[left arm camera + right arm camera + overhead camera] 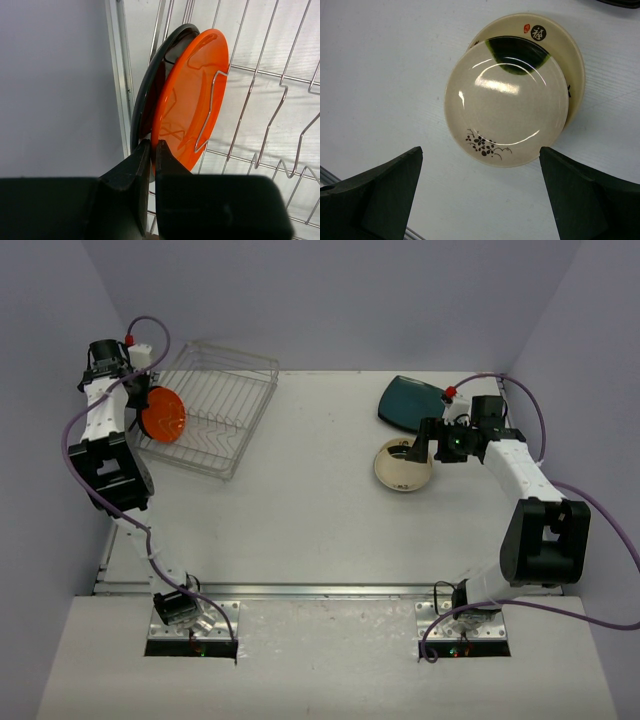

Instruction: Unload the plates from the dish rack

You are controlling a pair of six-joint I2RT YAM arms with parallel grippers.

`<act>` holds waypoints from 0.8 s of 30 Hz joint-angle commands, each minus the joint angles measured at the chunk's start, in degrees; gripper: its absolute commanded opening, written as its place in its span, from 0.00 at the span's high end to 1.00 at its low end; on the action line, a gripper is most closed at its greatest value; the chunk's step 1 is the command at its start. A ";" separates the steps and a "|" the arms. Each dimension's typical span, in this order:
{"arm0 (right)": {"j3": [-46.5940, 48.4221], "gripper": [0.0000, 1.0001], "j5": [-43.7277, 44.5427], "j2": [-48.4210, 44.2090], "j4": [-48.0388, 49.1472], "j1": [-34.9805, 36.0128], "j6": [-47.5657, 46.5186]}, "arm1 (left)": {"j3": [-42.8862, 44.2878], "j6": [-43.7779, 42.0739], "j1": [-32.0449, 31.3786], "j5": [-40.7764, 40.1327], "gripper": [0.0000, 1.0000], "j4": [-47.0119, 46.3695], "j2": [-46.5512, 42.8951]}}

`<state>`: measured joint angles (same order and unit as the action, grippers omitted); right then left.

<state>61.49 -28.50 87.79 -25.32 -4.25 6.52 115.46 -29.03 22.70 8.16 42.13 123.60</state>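
Observation:
The wire dish rack [230, 405] stands at the back left. An orange-red plate [163, 414] stands on edge at its left end, with a black plate [145, 95] right behind it. My left gripper [152, 150] is shut on the orange-red plate's [192, 95] upper rim. Two cream plates with small marks [403, 465] lie stacked on the table at the right, the top one [507, 105] offset over the lower one [570, 50]. My right gripper [480, 170] hangs wide open and empty just above them. A dark teal rounded-square plate [410, 403] lies behind them.
The left wall [55, 85] is close beside the rack's left rim [117, 75]. Upright divider prongs [260, 125] fill the rest of the rack. The right wall is close to the right arm [525, 475].

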 commanded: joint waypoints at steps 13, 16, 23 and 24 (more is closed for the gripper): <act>2.40 0.01 -1.46 -2.78 0.79 0.38 0.75 | -9.14 0.94 -1.85 -3.20 1.00 -13.76 -17.85; 2.40 0.01 -1.47 -3.13 0.80 0.38 0.77 | -11.19 -0.10 -2.87 -3.65 1.00 -17.05 -21.98; 0.98 0.01 -6.81 -5.15 2.90 0.34 0.33 | -13.55 -2.31 -5.35 6.83 1.00 -16.47 -30.36; 0.58 0.01 -8.33 -5.63 3.69 0.30 0.38 | -13.56 -2.35 -5.71 9.79 1.00 -14.67 -30.89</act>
<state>61.56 -30.84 85.69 -25.52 -4.25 6.87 102.28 -30.08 18.69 7.28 28.51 97.43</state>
